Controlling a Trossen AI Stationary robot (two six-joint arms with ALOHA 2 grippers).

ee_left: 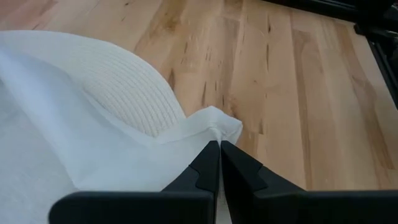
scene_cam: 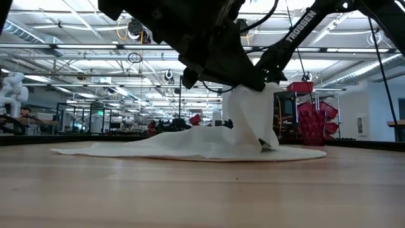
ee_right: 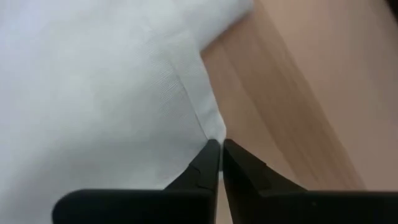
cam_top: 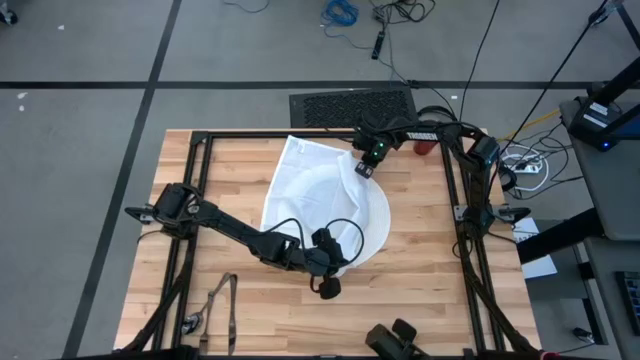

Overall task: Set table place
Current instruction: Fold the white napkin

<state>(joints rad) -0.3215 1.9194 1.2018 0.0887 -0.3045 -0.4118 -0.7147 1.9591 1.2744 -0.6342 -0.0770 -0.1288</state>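
Observation:
A white cloth napkin (cam_top: pixel 305 185) lies spread over a big round white placemat (cam_top: pixel 383 215) in the middle of the wooden table (cam_top: pixel 430 270). My left gripper (cam_top: pixel 338 263) is at the napkin's near corner, shut on it. The left wrist view shows the placemat's ribbed rim (ee_left: pixel 124 87) bare beside that corner. My right gripper (cam_top: pixel 362 170) is at the napkin's far right corner, shut on it. In the low view the napkin (scene_cam: pixel 190 142) lies low on the left and rises in a column (scene_cam: pixel 253 114) to the dark grippers. A small red cup (cam_top: pixel 425 147) stands at the far right. My left gripper pinches the napkin's near corner (ee_left: pixel 219 127) between its two fingers, at the very tip of the cloth. The fingers come slanting down from the table's left. The corner is raised off the placemat's rim; the rest of the cloth lies on the placemat. My right gripper pinches the napkin's far right corner (ee_right: pixel 214 127) between its two fingers, on its hemmed edge. The fingers point down from above. The cloth spreads away from the fingers over the placemat and table.
Cutlery lies at the near left of the table. A black object (cam_top: pixel 392 338) sits at the near edge. Black frame rails (cam_top: pixel 455 210) run along the table's sides. Bare wood shows to the right of the placemat.

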